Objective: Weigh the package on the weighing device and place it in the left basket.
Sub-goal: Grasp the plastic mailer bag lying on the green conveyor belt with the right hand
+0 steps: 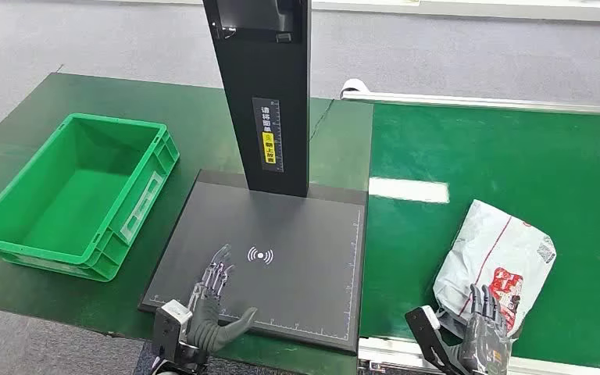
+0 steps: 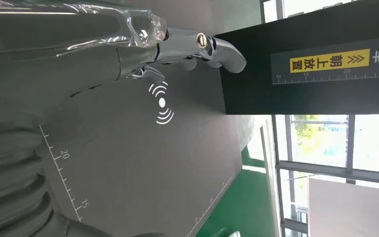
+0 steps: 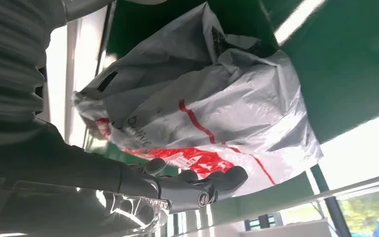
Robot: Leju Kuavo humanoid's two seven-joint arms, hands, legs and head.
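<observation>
Green belt (image 1: 562, 180): right hand (image 1: 484, 332) reaching over package (image 1: 500, 258).

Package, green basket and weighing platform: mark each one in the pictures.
package (image 1: 494, 254): head view, middle of the white and red bag.
green basket (image 1: 137, 194): head view, right side wall.
weighing platform (image 1: 305, 258): head view, bare black surface right of the white signal mark.

The left hand (image 1: 212, 301) reaches forward from below with its fingers (image 1: 217, 273) stretched out flat and apart and its thumb (image 1: 238, 321) splayed to the side, holding nothing, while the right hand (image 1: 483, 328) has its fingers (image 3: 212, 185) extended and slightly curled, also apart.
</observation>
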